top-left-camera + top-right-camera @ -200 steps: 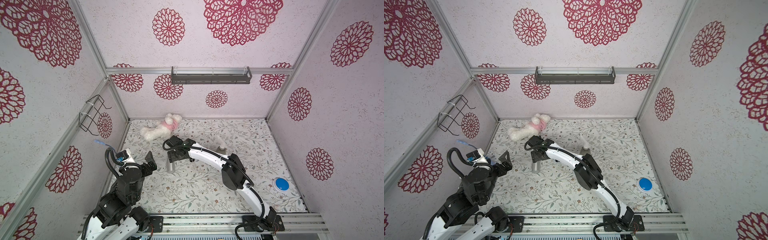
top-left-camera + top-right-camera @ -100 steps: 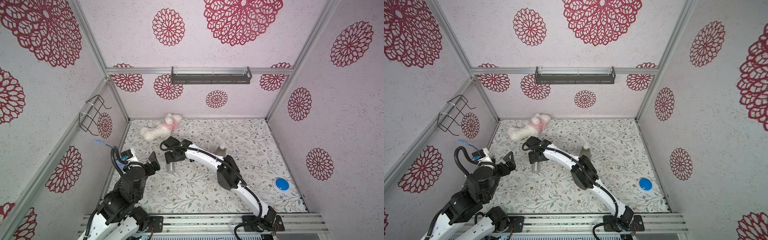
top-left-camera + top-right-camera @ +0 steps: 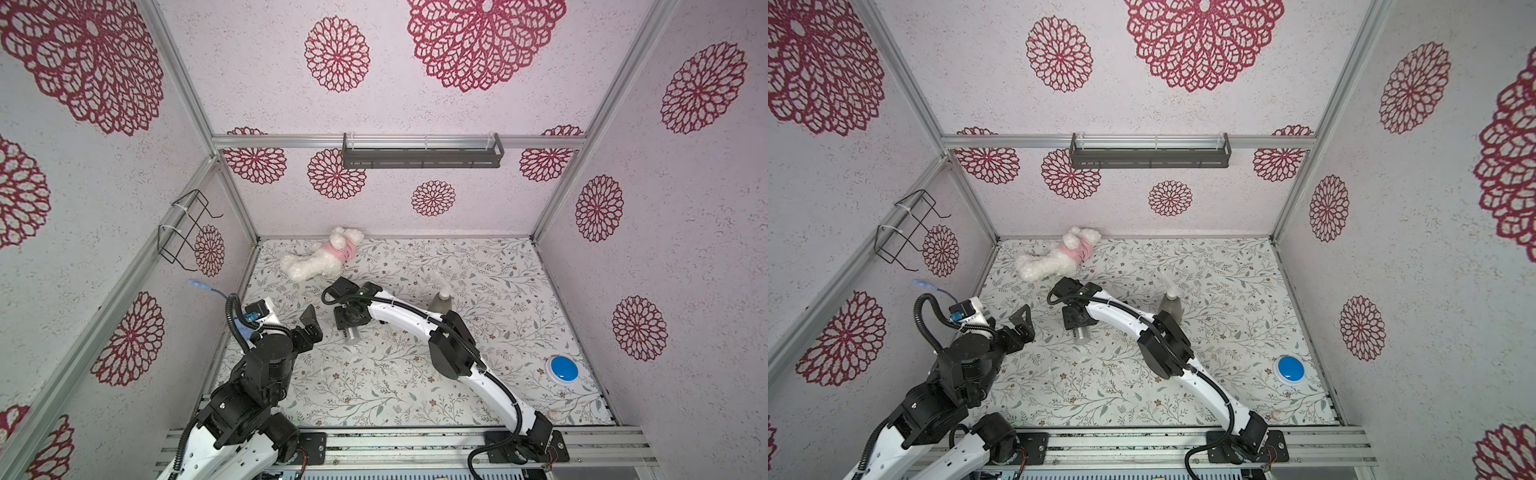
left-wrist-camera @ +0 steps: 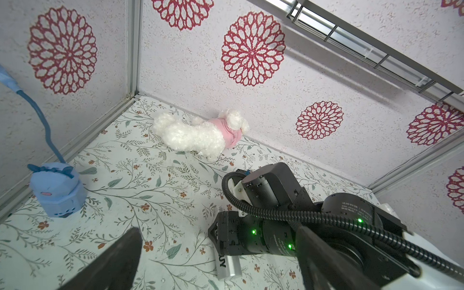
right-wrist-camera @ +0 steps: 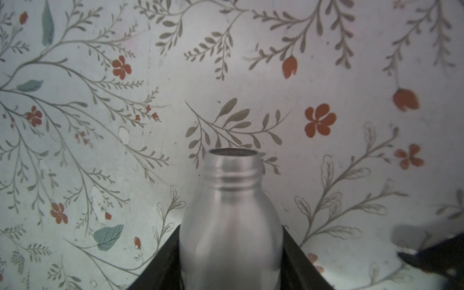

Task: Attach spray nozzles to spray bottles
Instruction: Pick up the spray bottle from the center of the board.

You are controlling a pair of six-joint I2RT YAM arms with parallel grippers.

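A slim silver spray bottle (image 3: 353, 335) (image 3: 1082, 336) lies low along the floral table, left of centre. My right gripper (image 3: 348, 321) (image 5: 231, 227) is shut on its body, a black finger pressed against each side. Its open threaded neck (image 5: 233, 163) carries no nozzle. The lettered base (image 4: 228, 266) sticks out in front of the gripper, toward the near edge. My left gripper (image 3: 311, 327) (image 3: 1022, 322) (image 4: 217, 229) hangs open and empty just left of that bottle. Further right stands the smoky grey spray bottle (image 3: 439, 303) (image 3: 1170, 306) with a clear spray nozzle (image 3: 440, 282) on top.
A white plush dog in pink (image 3: 320, 259) lies at the back left. A blue button (image 3: 563, 368) sits near the right wall. A blue toy with a cable (image 4: 56, 192) stands by the left wall. A grey shelf (image 3: 422, 156) and a wire basket (image 3: 187, 226) hang on the walls.
My right gripper's fingers have closed in on the silver bottle. The left arm has reached a little further toward the bottle, its gripper still open.
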